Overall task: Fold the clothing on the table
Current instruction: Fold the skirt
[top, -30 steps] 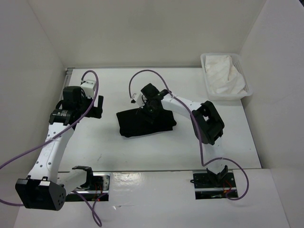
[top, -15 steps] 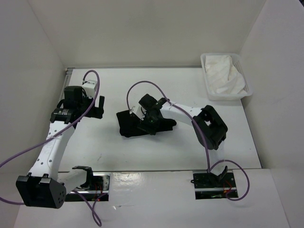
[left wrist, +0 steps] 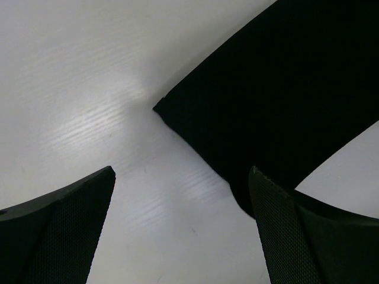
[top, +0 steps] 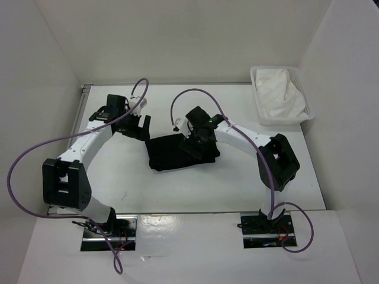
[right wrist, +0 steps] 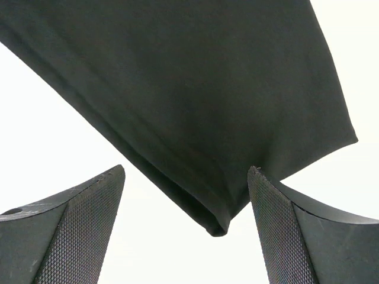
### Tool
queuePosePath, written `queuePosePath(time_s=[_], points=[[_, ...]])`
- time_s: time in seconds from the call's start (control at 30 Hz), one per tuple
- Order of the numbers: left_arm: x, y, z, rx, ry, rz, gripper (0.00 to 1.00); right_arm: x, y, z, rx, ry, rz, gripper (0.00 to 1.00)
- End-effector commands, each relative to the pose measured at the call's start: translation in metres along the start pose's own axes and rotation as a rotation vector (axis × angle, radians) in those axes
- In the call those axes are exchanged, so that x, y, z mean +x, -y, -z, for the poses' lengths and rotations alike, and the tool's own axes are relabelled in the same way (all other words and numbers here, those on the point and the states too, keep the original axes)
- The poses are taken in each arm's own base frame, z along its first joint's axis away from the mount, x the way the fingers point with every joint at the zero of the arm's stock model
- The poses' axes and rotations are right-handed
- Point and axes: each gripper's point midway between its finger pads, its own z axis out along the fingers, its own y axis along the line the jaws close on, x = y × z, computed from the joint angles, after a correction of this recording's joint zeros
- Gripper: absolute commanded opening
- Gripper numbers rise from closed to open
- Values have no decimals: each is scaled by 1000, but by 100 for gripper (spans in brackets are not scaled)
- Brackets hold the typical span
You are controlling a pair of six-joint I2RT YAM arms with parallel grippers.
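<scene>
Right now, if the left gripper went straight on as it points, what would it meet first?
Probably a corner of the black garment, just ahead of the open left gripper; depth is unclear, so possibly the table first.

I work in a robot lab cell — bare white panels [top: 195, 41] box in my table [top: 177, 189] left, right and far, bases [top: 263, 226] bolted at the near edge, purple cables [top: 195, 90] looping loose.

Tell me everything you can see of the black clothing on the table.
The clothing is plain matte black fabric, folded into a compact rough rectangle. It lies flat on the white table, near its middle. The left gripper and the right gripper stand open at its edges, gripping nothing.
</scene>
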Motion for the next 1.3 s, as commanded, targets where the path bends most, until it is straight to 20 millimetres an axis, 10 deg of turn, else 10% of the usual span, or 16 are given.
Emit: queuePosePath(time_s=[0.0, 0.53, 1.27], points=[[-38, 22, -8, 149, 118, -51, 99, -14, 9, 15, 25, 64, -28, 88], [-8, 56, -63, 458, -24, 5, 99, 10, 24, -31, -17, 20, -161, 90], [47, 26, -94, 375, -204, 105, 99, 36, 44, -63, -19, -33, -247, 99]])
